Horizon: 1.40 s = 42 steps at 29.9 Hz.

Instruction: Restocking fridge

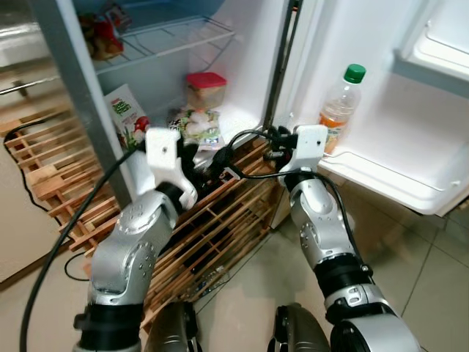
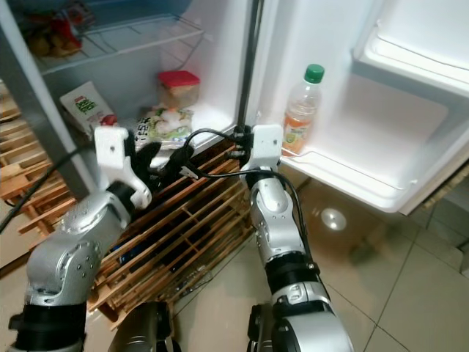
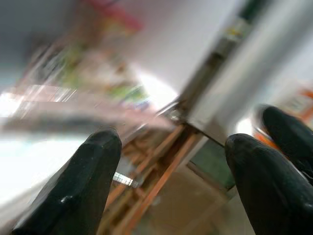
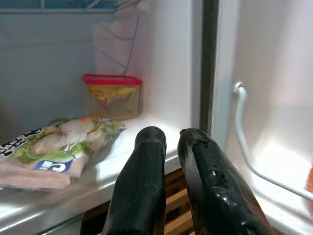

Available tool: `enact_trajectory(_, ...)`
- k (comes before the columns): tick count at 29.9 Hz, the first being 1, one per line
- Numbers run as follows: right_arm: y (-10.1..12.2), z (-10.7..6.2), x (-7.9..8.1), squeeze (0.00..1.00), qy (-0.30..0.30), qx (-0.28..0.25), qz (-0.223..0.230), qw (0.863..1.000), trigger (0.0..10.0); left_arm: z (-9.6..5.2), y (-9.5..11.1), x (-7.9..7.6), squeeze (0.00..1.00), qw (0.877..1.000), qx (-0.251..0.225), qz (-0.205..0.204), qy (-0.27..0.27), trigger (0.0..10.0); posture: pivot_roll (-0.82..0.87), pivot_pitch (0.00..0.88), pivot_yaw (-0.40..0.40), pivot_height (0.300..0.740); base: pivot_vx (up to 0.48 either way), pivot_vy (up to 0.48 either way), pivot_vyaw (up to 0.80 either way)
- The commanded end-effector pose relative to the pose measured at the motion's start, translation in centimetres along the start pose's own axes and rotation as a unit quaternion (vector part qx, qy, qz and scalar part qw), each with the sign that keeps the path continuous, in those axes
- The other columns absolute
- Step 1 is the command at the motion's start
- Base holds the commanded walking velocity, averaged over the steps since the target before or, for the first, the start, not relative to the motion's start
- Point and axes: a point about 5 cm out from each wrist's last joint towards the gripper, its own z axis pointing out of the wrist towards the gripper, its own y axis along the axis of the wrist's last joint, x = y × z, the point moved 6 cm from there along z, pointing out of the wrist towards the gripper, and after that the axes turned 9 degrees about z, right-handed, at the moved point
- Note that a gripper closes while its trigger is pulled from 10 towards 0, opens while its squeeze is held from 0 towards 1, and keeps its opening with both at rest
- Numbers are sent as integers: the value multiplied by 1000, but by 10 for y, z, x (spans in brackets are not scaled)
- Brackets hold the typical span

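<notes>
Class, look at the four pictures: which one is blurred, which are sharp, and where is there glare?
Left wrist view: smeared by motion blur behind its fingers. Right wrist view: sharp on the red-lidded tub. Right eye view: sharp, with a lamp's glare on the floor tiles.

We see a slatted wooden rack [image 1: 220, 220] at centre frame, running to the left edge. A black cable [image 1: 51, 257] loops across the lower left. Beige glossy floor tiles [image 1: 432, 279] sit lower right.
</notes>
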Motion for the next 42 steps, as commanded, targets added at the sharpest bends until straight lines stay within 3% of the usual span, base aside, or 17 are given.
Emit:
enact_trajectory(1, 17, -1, -5, 0, -5, -28, 5, 1000, 10000, 3, -2, 0, 0, 999, 7, -38, 6, 10000, 7, 0, -46, 652, 0, 0, 0)
enact_trajectory(7, 26, -19, -13, 0, -8, -47, -5, 999, 10000, -3, -3, 12, 0, 998, 12, -48, 26, 10000, -4, 0, -37, 652, 0, 0, 0)
enact_trajectory(9, 25, -33, -21, 0, -21, -47, -8, 999, 10000, -4, -2, 18, 0, 995, 11, -87, 40, 10000, -15, 0, -28, 652, 0, 0, 0)
enact_trajectory(12, 24, -42, -23, 0, -26, -47, -17, 998, 10000, 1, -2, 19, 0, 992, 7, -119, 47, 10000, -29, 0, -23, 652, 0, 0, 0)
enact_trajectory(19, 29, -46, -16, 0, -8, -51, -41, 998, 10000, 13, 1, 11, 0, 990, 0, -136, 40, 10000, -62, 0, -14, 652, 0, 0, 0)
enact_trajectory(28, 20, -46, -13, 0, 2, -23, -35, 999, 10000, 24, 1, 4, 0, 988, -1, -148, 36, 10000, -69, 0, -20, 652, 0, 0, 0)
enact_trajectory(32, 11, -45, -12, 0, 3, 1, -34, 999, 10000, 42, -10, 19, 0, 981, 5, -175, 79, 10000, -78, 0, -14, 652, 0, 0, 0)
enact_trajectory(42, 11, -44, -11, 0, 2, 4, -35, 999, 10000, 58, -17, 29, 0, 977, 7, -188, 103, 10000, -84, 0, -14, 689, 0, 0, 0)
